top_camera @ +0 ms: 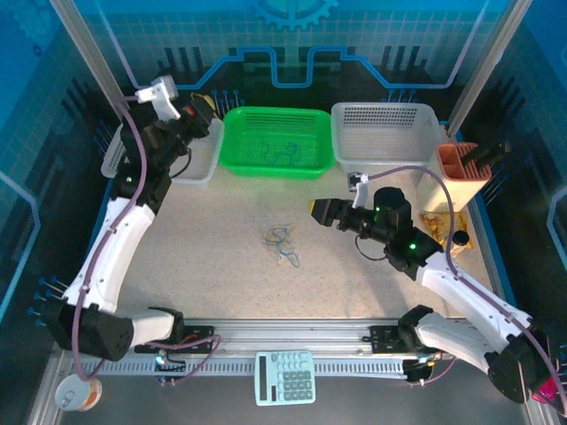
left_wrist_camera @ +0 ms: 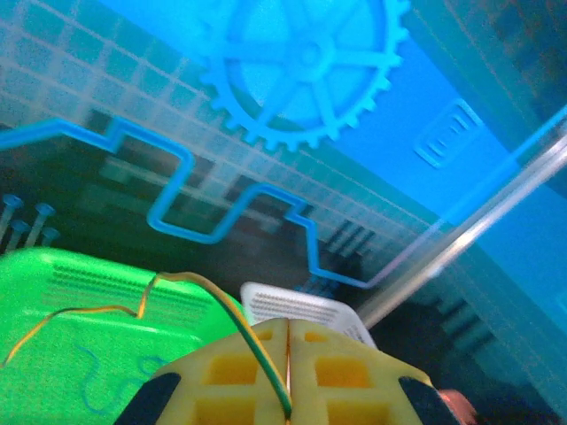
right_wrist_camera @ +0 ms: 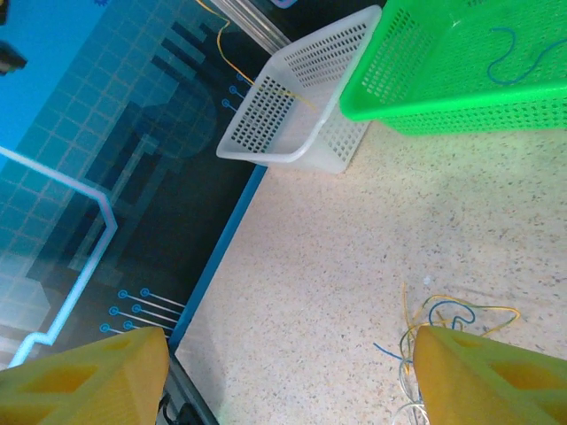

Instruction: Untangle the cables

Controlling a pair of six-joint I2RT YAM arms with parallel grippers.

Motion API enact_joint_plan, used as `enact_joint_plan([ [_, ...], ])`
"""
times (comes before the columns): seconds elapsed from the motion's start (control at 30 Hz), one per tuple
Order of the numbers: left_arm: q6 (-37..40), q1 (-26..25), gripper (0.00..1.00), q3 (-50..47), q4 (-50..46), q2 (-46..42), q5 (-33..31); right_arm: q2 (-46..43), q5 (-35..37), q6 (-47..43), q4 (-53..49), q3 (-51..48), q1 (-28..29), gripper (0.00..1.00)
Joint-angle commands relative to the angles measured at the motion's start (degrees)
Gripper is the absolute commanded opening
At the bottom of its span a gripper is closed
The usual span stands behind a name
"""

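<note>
Working the rig remotely, I have my left gripper (left_wrist_camera: pixel 289 329) clamped tight on one yellow cable (left_wrist_camera: pixel 186 279). It is pinched in the seam between the yellow fingers (left_wrist_camera: pixel 239 376) and arcs away above the green basket (left_wrist_camera: pixel 71 292). From overhead, that arm is raised over the white basket (top_camera: pixel 205 164) at the table's far left. My right gripper (right_wrist_camera: pixel 291 345) hangs well above the speckled table (right_wrist_camera: pixel 354 239), jaws spread wide and holding nothing, with the tangle of cables (right_wrist_camera: pixel 447 317) just beside one finger (right_wrist_camera: pixel 487 376). From above, the tangle lies mid-table in front of the green basket, in which a loose blue cable (top_camera: pixel 285 152) lies.
</note>
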Motion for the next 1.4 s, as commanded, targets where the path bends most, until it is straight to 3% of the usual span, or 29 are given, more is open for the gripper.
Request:
enact_joint_plan([
  [0.0,3.8,3.58,0.0,4.05,1.1,4.36,-3.46,-2.79,2.19,-2.79,-6.27,-1.29,-0.41,0.74],
  [0.33,8.82,9.12,0.0,13.66,0.27,18.24,-5.82,-7.99,4.34,-3.53,-11.76,-3.3,-0.38,0.75],
  [0.67,9.95,13.62,0.0,17.56,-2.26,23.77,-5.27,-9.96,6.48,-5.8,-16.41,-2.49,-0.42,0.75],
  [0.9,12.85,15.33,0.0,18.56,-6.93,26.07,-4.91,-10.36,6.92,-5.75,-16.72,-2.79,-0.46,0.75],
  [1.13,11.81,15.34,0.0,12.23,-8.17,28.42,-1.98,-11.24,6.73,-5.24,-16.73,-3.13,-0.37,0.75],
  [1.23,11.77,15.42,0.11,11.77,-11.69,30.49,-1.83,-12.09,7.17,-5.46,-17.76,-3.11,-0.39,0.75],
  [1.37,12.31,15.75,0.42,14.7,-18.78,33.88,-3.36,-12.98,7.69,-5.67,-18.74,-2.95,-0.4,0.75],
])
